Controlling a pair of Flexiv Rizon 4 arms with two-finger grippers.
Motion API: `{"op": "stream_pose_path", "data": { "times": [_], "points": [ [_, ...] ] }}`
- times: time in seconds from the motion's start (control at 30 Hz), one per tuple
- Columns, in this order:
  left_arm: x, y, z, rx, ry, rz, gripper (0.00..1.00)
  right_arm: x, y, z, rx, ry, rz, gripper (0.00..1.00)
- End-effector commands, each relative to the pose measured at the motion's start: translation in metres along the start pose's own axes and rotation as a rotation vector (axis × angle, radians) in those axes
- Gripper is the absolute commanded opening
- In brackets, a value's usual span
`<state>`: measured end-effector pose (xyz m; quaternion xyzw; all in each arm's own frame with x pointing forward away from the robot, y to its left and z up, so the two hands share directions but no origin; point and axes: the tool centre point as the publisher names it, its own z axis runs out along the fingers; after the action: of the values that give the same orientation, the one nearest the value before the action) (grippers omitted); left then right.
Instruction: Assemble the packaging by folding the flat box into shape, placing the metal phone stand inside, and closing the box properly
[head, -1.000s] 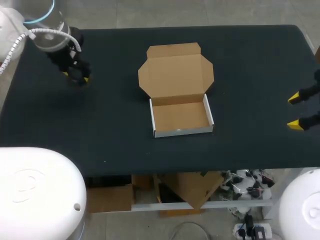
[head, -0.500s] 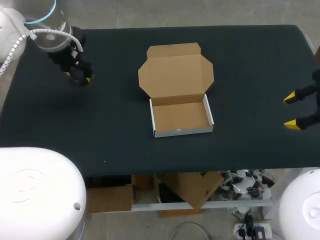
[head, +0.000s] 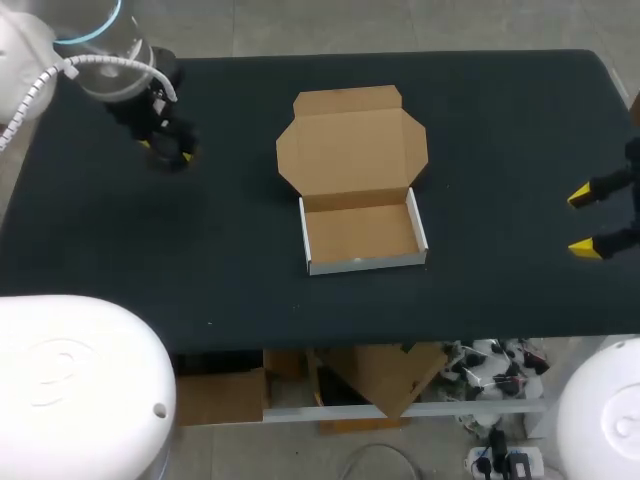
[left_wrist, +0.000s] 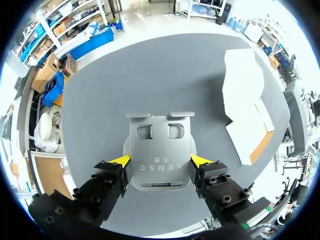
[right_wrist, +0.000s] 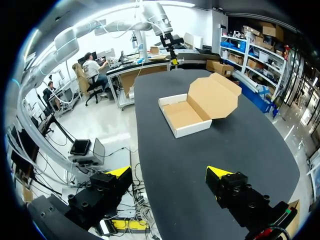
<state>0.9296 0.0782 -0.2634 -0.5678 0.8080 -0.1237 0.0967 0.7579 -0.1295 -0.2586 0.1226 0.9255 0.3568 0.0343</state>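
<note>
The cardboard box (head: 357, 182) lies in the middle of the table, its white-walled tray (head: 362, 236) folded up and its brown lid (head: 351, 146) spread flat behind it. My left gripper (head: 168, 151) hovers at the table's far left, shut on the grey metal phone stand (left_wrist: 159, 150), whose two sides touch the yellow fingertips (left_wrist: 121, 160). From there the box (left_wrist: 247, 115) lies off to one side of the stand. My right gripper (head: 592, 221) stands open over the table's right edge with nothing between its fingers. In the right wrist view the box (right_wrist: 192, 107) is far ahead of the right gripper (right_wrist: 170, 172).
The black table (head: 230, 250) carries only the box. Bare cloth stretches between each gripper and the box, and along the front edge.
My left gripper has shifted a little to the right and toward the back, carrying the stand. The right gripper has edged slightly left. The box has not moved.
</note>
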Motion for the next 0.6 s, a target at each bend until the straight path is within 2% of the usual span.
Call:
{"op": "stream_pose_path", "data": {
  "times": [0.03,0.47,0.6],
  "points": [
    [0.024,0.004,-0.01,-0.001,-0.045,0.008,0.0,0.001,0.0,-0.001,-0.003,0.0,-0.001,1.0],
    [0.103,0.014,-0.012,-0.008,-0.049,0.027,0.0,0.001,0.0,-0.001,-0.003,0.0,-0.001,1.0],
    [0.12,0.015,-0.011,-0.011,-0.045,0.036,0.0,0.001,0.0,-0.001,-0.003,0.0,-0.001,1.0]
  ]
}}
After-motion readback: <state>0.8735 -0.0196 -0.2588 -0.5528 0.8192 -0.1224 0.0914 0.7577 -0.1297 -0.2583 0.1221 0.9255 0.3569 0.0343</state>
